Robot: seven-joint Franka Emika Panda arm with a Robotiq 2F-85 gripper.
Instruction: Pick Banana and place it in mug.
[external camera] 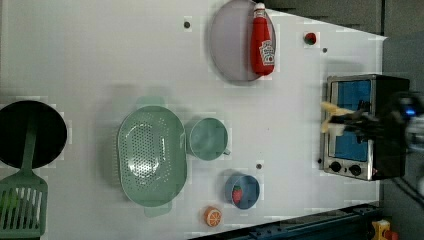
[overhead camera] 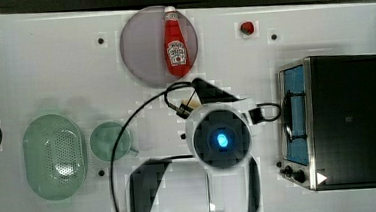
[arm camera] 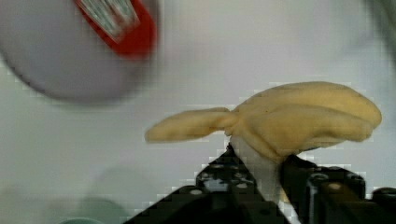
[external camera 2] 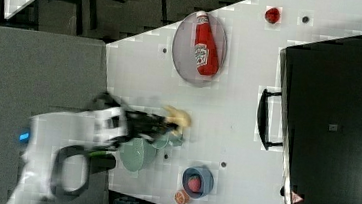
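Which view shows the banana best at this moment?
The wrist view: the banana is close and unobstructed, pinched in the tool. The left and right views show it as a small pale shape at the arm's end; the top view shows only a sliver beside the arm.

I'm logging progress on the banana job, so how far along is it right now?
Done: the banana is picked, clamped in the gripper and lifted off the table. In hand: carrying it; in the top view the arm sits right of the mug. Left: move over the mug, which looks empty, and drop the banana in.
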